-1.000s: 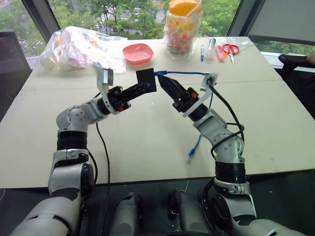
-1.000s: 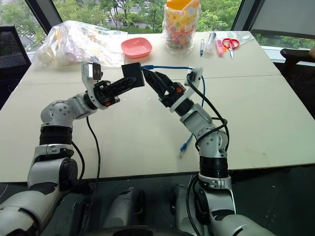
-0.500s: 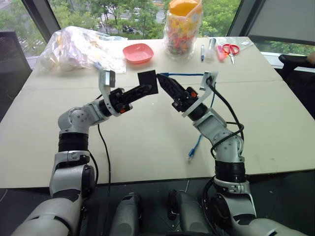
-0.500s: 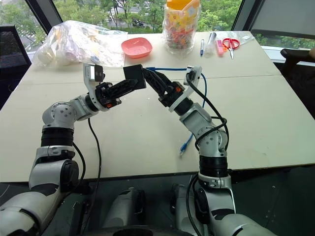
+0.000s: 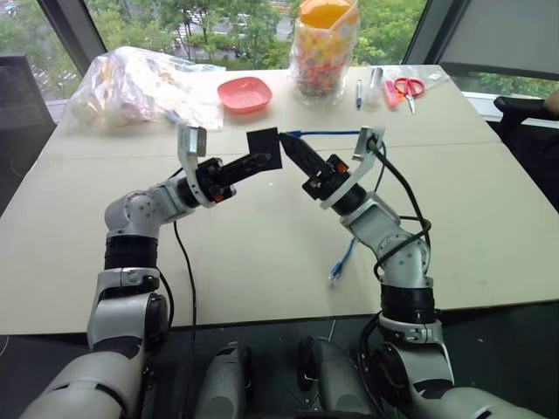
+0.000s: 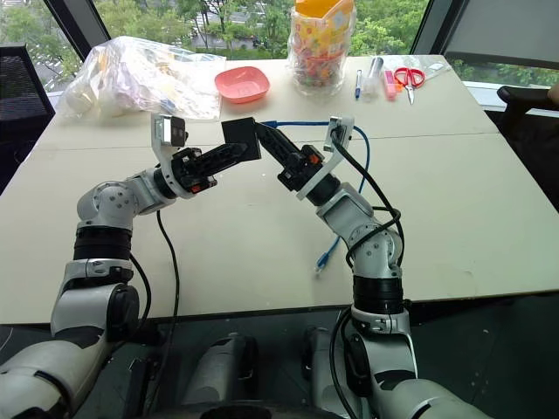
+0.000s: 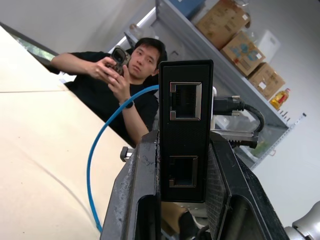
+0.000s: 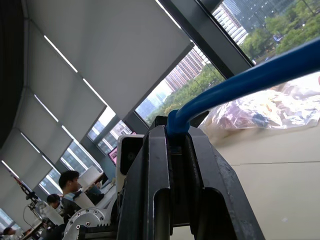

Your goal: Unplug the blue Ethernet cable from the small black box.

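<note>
Blue Ethernet cable (image 8: 235, 84) pinched in right claw (image 8: 176, 150)

1. A beige table (image 5: 262, 253) filled the foreground.
2. A pink bowl (image 5: 244, 93) sat near its far edge.
3. A crumpled clear plastic bag (image 5: 140, 85) lay to the left of the bowl.
4. A clear jar (image 5: 324, 52) with a yellow lid held colourful items, right of the bowl.
5. A pen (image 5: 359, 92) lay right of the jar.
6. Red-handled scissors (image 5: 408, 89) lay further right.
7. A person in a black shirt (image 7: 117, 80) held a small device in both hands.
8. Cardboard boxes (image 7: 240, 50) stood on a shelf.
</note>
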Motion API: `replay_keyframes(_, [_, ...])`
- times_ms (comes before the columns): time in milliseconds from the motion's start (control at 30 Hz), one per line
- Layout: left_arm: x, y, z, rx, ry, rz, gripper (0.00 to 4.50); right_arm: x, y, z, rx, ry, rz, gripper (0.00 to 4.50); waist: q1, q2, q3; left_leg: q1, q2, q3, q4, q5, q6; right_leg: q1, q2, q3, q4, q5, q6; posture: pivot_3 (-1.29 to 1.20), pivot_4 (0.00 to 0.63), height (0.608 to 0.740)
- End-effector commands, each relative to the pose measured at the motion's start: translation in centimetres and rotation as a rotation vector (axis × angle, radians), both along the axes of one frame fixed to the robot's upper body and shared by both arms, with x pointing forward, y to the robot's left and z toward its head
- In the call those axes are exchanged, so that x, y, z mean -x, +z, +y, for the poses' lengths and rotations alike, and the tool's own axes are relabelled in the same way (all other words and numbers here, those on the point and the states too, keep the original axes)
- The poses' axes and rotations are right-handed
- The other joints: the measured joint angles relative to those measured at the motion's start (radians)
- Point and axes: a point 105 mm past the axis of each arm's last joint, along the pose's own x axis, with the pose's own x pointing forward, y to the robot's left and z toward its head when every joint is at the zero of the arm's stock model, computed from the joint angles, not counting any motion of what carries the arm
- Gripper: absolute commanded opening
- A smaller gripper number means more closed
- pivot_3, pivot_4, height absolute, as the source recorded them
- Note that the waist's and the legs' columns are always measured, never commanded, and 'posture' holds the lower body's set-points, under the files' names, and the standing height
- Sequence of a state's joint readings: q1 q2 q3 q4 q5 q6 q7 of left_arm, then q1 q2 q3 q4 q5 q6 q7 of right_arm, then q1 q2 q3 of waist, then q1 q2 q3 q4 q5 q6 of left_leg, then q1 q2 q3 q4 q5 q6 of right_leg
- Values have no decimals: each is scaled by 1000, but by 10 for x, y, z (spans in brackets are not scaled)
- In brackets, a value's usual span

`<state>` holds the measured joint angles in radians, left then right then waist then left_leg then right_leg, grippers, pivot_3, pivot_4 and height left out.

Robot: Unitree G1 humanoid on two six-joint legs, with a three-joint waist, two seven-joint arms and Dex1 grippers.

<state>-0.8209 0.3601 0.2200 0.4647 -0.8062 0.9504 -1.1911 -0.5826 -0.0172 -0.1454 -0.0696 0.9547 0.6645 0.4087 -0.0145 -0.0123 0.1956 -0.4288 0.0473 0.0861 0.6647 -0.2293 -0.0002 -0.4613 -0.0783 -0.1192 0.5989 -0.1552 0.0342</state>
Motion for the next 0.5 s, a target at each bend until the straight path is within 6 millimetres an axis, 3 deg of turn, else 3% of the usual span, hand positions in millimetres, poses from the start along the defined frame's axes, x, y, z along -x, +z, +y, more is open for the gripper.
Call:
replay_keyframes(33, [-3,19,26,9,79,-79,509,-12,14,-31,-45,-124,-18,22,0,0,0,0,0,0,0,0,0,0,0,0,0,0,0,0,150,740])
replay_keyframes(200, [-8,26,44,15,151,-95,509,-24,16,-52,-42,-200,-7,22,3,0,0,-1,0,0,0,0,0,0,0,0,-1,0,0,0,150,740])
replay_keyframes(367, [-13,25,41,-2,198,-114,509,-40,14,-69,-4,-271,13,22,2,0,0,-2,-1,0,0,0,0,0,-1,0,-2,0,0,0,150,740])
replay_keyframes(433, [-27,13,30,-107,307,-161,509,-59,-1,-84,79,-374,91,22,3,0,0,-2,-1,0,0,0,0,0,-1,0,-2,0,0,0,150,740])
replay_keyframes(500, [-46,-9,13,-287,478,-267,509,-85,-29,-114,266,-528,208,22,2,0,0,-2,0,0,0,0,0,-1,0,0,-2,0,1,0,150,740])
